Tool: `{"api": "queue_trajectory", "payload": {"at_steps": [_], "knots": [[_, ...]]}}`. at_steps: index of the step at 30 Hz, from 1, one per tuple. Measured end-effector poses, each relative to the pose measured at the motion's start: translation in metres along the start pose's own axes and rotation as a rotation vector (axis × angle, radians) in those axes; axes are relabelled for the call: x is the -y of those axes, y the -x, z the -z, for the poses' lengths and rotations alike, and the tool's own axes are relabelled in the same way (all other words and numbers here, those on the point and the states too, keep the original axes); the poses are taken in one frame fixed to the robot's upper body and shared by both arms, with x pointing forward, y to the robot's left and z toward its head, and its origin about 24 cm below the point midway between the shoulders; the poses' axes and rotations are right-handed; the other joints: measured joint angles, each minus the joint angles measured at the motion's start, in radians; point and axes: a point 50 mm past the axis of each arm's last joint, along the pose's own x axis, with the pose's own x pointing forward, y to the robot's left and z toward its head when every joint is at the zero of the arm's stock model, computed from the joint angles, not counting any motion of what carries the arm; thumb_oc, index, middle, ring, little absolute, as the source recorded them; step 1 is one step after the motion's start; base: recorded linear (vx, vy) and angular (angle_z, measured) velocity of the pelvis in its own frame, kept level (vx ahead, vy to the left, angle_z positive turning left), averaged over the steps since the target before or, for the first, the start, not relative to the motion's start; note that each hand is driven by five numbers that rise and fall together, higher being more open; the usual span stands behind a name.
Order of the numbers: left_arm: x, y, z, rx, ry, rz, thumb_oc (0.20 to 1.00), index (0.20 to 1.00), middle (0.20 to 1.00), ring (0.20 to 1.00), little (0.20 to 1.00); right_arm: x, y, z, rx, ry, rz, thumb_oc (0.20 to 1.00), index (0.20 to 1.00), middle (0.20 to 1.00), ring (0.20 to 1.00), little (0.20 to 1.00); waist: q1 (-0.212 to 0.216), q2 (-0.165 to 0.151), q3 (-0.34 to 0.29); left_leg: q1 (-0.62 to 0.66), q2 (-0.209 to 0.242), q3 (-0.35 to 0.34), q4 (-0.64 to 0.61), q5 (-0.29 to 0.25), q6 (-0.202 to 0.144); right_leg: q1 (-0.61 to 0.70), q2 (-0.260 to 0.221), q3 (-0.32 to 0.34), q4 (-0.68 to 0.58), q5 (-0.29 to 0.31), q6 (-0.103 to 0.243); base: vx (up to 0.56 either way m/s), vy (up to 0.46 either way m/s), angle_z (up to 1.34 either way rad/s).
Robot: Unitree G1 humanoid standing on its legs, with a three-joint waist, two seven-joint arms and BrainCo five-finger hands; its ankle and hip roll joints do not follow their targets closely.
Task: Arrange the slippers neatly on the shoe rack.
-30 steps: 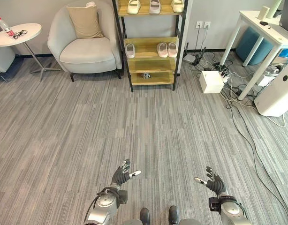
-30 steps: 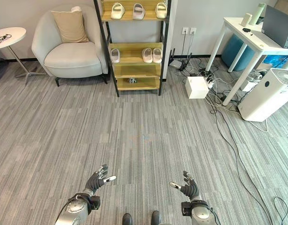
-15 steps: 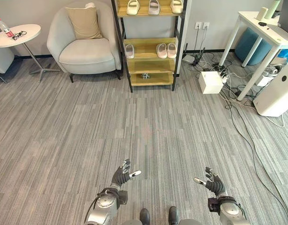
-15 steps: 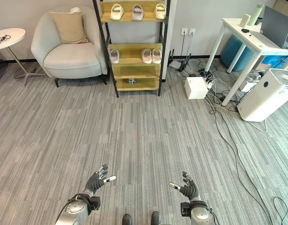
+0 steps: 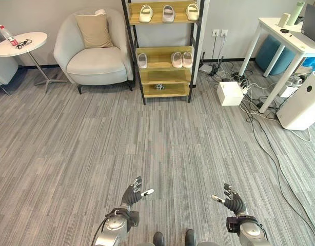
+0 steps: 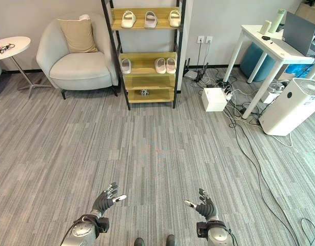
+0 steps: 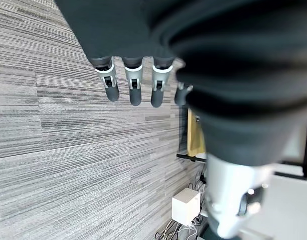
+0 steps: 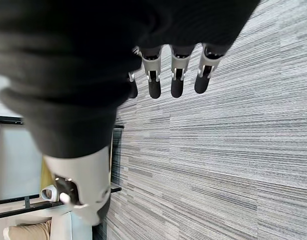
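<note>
The left hand [image 5: 132, 195] hangs low over the grey striped floor [image 5: 162, 138], fingers straight and spread with the thumb out to the side, holding nothing; in its wrist view the dark fingertips [image 7: 135, 95] stand in a loose row above the carpet. The right hand [image 5: 233, 201] sits level with it, well apart to the right, its fingers likewise straight and relaxed and its thumb pointing toward the left hand, also empty. Far ahead across the floor stands the shoe rack [image 5: 165, 56], a dark frame with wooden shelves, against the back wall. On its top shelf three pale slippers [image 5: 168, 12] lie side by side with gaps between them. On the shelf below, one slipper [image 5: 142, 60] lies alone at the left end and a pair [image 5: 181, 58] sits close together at the right end. A small dark object [image 5: 159, 86] lies on a lower shelf; what it is cannot be told. Just left of the rack is a light armchair [image 5: 96, 54] with a tan cushion [image 5: 95, 29], and further left a round white surface [image 5: 20, 43]. Right of the rack are a white box [image 5: 230, 93] among cables, a white desk [image 5: 283, 38] and a white air purifier [image 5: 304, 101].
</note>
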Motion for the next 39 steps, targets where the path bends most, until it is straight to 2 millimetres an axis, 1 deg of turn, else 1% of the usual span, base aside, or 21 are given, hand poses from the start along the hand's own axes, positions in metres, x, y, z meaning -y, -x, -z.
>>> {"api": "queue_trajectory", "payload": {"at_steps": [9, 13, 14, 17, 19, 20, 21, 22, 24, 25, 26, 28, 29, 31, 33, 34, 35, 36, 37, 38, 39], "knots": [[-0.003, 0.002, 0.0, 0.002, -0.007, -0.019, 1.0, 1.0, 1.0, 1.0, 1.0, 0.002, 0.004, 0.006, -0.02, 0.002, 0.005, 1.0, 1.0, 1.0, 1.0, 1.0, 0.0, -0.015, 0.01, -0.01, 0.0, 0.014, -0.006, -0.001, 0.0, -0.016, 0.0, 0.013, 0.0, 0.001, 0.005, 0.02, 0.029, -0.05], [-0.008, 0.001, -0.035, 0.141, -0.064, 0.002, 1.0, 1.0, 1.0, 1.0, 1.0, 0.002, -0.007, -0.012, 0.034, 0.011, 0.006, 1.0, 1.0, 1.0, 1.0, 1.0, 0.001, -0.033, 0.045, -0.049, -0.006, 0.015, -0.006, 0.005, 0.008, -0.059, -0.004, 0.013, 0.015, 0.024, -0.002, -0.05, 0.11, -0.01], [-0.009, 0.0, -0.038, 0.152, -0.063, -0.001, 1.0, 1.0, 1.0, 1.0, 1.0, 0.004, -0.007, -0.013, 0.039, 0.019, 0.013, 1.0, 1.0, 1.0, 1.0, 1.0, 0.001, -0.03, 0.053, -0.057, -0.006, 0.016, -0.007, 0.004, 0.011, -0.081, -0.006, 0.015, 0.044, 0.019, 0.004, -0.02, 0.165, -0.1], [-0.018, -0.001, -0.044, 0.172, -0.05, -0.045, 1.0, 1.0, 1.0, 1.0, 1.0, 0.01, -0.012, -0.023, 0.071, 0.052, 0.025, 1.0, 1.0, 1.0, 1.0, 1.0, 0.0, -0.027, 0.108, -0.056, -0.003, 0.021, -0.006, -0.009, 0.029, -0.163, -0.016, 0.015, 0.208, -0.03, 0.05, 0.06, 0.119, -0.1], [-0.024, -0.002, -0.047, 0.182, -0.046, -0.073, 1.0, 1.0, 1.0, 1.0, 1.0, 0.014, -0.012, -0.028, 0.086, 0.049, 0.041, 1.0, 1.0, 1.0, 1.0, 1.0, -0.005, -0.029, 0.14, -0.045, 0.0, 0.021, -0.006, -0.012, 0.033, -0.263, -0.033, 0.012, 0.427, -0.069, 0.105, 0.14, 0.076, 0.01], [-0.027, -0.001, -0.046, 0.18, -0.049, -0.081, 1.0, 1.0, 1.0, 1.0, 1.0, 0.015, -0.01, -0.026, 0.086, 0.043, 0.046, 1.0, 1.0, 1.0, 1.0, 1.0, -0.005, -0.034, 0.152, -0.032, -0.003, 0.02, 0.0, -0.018, 0.043, -0.318, -0.052, 0.01, 0.537, -0.102, 0.131, 0.14, 0.025, 0.1], [-0.029, -0.001, -0.046, 0.177, -0.047, -0.089, 1.0, 1.0, 1.0, 1.0, 1.0, 0.016, -0.008, -0.024, 0.085, 0.034, 0.052, 1.0, 1.0, 1.0, 1.0, 1.0, -0.005, -0.043, 0.158, -0.021, -0.012, 0.02, 0.0, -0.023, 0.049, -0.358, -0.085, 0.007, 0.619, -0.124, 0.131, 0.18, -0.011, 0.11], [-0.03, 0.0, -0.045, 0.175, -0.047, -0.092, 1.0, 1.0, 1.0, 1.0, 1.0, 0.017, -0.006, -0.022, 0.079, 0.031, 0.057, 1.0, 1.0, 1.0, 1.0, 1.0, -0.004, -0.048, 0.158, -0.015, -0.019, 0.022, -0.001, -0.026, 0.052, -0.38, -0.123, 0.004, 0.623, -0.142, 0.128, 0.19, -0.037, 0.12], [-0.031, 0.0, -0.045, 0.176, -0.052, -0.093, 1.0, 1.0, 1.0, 1.0, 1.0, 0.017, -0.005, -0.021, 0.076, 0.03, 0.057, 1.0, 1.0, 1.0, 1.0, 1.0, -0.006, -0.057, 0.158, -0.006, -0.028, 0.022, 0.0, -0.033, 0.05, -0.396, -0.172, -0.006, 0.555, -0.143, 0.134, 0.34, -0.107, -0.01], [-0.031, 0.0, -0.045, 0.174, -0.052, -0.094, 1.0, 1.0, 1.0, 1.0, 1.0, 0.015, -0.005, -0.025, 0.094, 0.023, 0.052, 1.0, 1.0, 1.0, 1.0, 1.0, -0.008, -0.059, 0.157, 0.002, -0.033, 0.023, 0.0, -0.05, 0.043, -0.379, -0.2, -0.017, 0.361, -0.133, 0.134, 0.41, -0.176, -0.18], [-0.032, -0.002, -0.046, 0.172, -0.052, -0.099, 1.0, 1.0, 1.0, 1.0, 1.0, 0.014, -0.005, -0.027, 0.104, 0.02, 0.048, 1.0, 1.0, 1.0, 1.0, 1.0, -0.008, -0.061, 0.156, 0.002, -0.035, 0.023, 0.0, -0.059, 0.042, -0.377, -0.205, -0.018, 0.246, -0.105, 0.137, 0.43, -0.204, -0.15], [-0.035, -0.009, -0.047, 0.159, -0.05, -0.123, 1.0, 1.0, 1.0, 1.0, 1.0, 0.011, -0.006, -0.028, 0.106, 0.01, 0.045, 1.0, 1.0, 1.0, 1.0, 1.0, -0.029, -0.064, 0.155, 0.005, -0.037, 0.017, 0.0, -0.077, 0.028, -0.377, -0.213, -0.049, 0.052, -0.036, 0.149, 0.34, -0.166, 0.04], [-0.036, -0.01, -0.048, 0.161, -0.043, -0.137, 1.0, 1.0, 1.0, 1.0, 1.0, 0.009, -0.006, -0.028, 0.105, 0.003, 0.042, 1.0, 1.0, 1.0, 1.0, 1.0, -0.037, -0.07, 0.157, 0.022, -0.037, 0.017, 0.0, -0.093, 0.021, -0.376, -0.213, -0.072, -0.002, -0.012, 0.148, 0.34, -0.169, 0.08], [-0.036, -0.009, -0.045, 0.155, -0.03, -0.147, 1.0, 1.0, 1.0, 1.0, 1.0, 0.009, -0.002, -0.02, 0.08, -0.002, 0.043, 1.0, 1.0, 1.0, 1.0, 1.0, -0.055, -0.08, 0.151, 0.084, -0.031, 0.006, 0.0, -0.131, 0.004, -0.357, -0.213, -0.096, 0.0, 0.025, 0.142, 0.35, -0.194, 0.17], [-0.035, -0.007, -0.04, 0.142, -0.022, -0.147, 1.0, 1.0, 1.0, 1.0, 1.0, 0.012, 0.006, -0.005, 0.035, -0.002, 0.055, 1.0, 1.0, 1.0, 1.0, 1.0, -0.075, -0.086, 0.126, 0.127, -0.016, -0.024, -0.002, -0.172, -0.018, -0.322, -0.207, -0.088, 0.055, 0.03, 0.121, 0.3, -0.206, 0.44], [-0.03, -0.006, -0.035, 0.133, -0.007, -0.143, 1.0, 1.0, 1.0, 1.0, 1.0, 0.017, 0.009, 0.0, 0.018, 0.006, 0.068, 1.0, 1.0, 1.0, 1.0, 1.0, -0.084, -0.06, 0.11, 0.149, 0.022, -0.033, 0.002, -0.187, -0.039, -0.319, -0.175, -0.087, 0.092, 0.084, 0.084, 0.19, -0.162, 0.42], [-0.027, -0.004, -0.03, 0.118, 0.008, -0.141, 1.0, 1.0, 1.0, 1.0, 1.0, 0.022, 0.009, 0.001, 0.01, 0.015, 0.077, 1.0, 1.0, 1.0, 1.0, 1.0, -0.093, -0.029, 0.101, 0.149, 0.063, -0.036, 0.049, -0.2, -0.073, -0.303, -0.133, -0.096, 0.11, 0.092, 0.071, 0.19, -0.196, 0.22], [-0.027, -0.005, -0.032, 0.125, 0.01, -0.141, 1.0, 1.0, 1.0, 1.0, 1.0, 0.023, 0.008, 0.003, -0.004, 0.015, 0.082, 1.0, 1.0, 1.0, 1.0, 1.0, -0.097, -0.036, 0.096, 0.117, 0.09, -0.033, 0.154, -0.205, -0.084, -0.275, -0.111, -0.096, 0.099, 0.122, 0.031, 0.32, -0.412, -0.22], [-0.025, -0.001, -0.024, 0.104, 0.036, -0.149, 1.0, 1.0, 1.0, 1.0, 1.0, 0.033, 0.0, -0.016, 0.063, 0.045, 0.09, 1.0, 1.0, 1.0, 1.0, 1.0, -0.083, -0.008, 0.082, 0.062, 0.134, -0.04, 0.339, -0.154, -0.162, -0.232, -0.048, -0.098, 0.101, 0.073, -0.072, 0.32, -0.411, -0.23], [-0.028, -0.002, -0.029, 0.126, 0.037, -0.152, 1.0, 1.0, 1.0, 1.0, 1.0, 0.034, -0.001, -0.024, 0.094, 0.03, 0.097, 1.0, 1.0, 1.0, 1.0, 1.0, -0.083, -0.019, 0.086, -0.041, 0.131, -0.077, 0.527, -0.109, -0.208, -0.219, -0.042, -0.094, 0.102, 0.032, -0.1, 0.33, -0.382, -0.23], [-0.026, -0.005, -0.042, 0.178, 0.045, -0.145, 1.0, 1.0, 1.0, 1.0, 1.0, 0.036, -0.002, -0.028, 0.116, 0.0, 0.108, 1.0, 1.0, 1.0, 1.0, 1.0, -0.073, -0.056, 0.106, -0.189, 0.112, -0.12, 0.809, 0.006, -0.238, -0.198, -0.057, -0.097, 0.101, 0.023, -0.099, 0.15, -0.106, -0.1]]}}
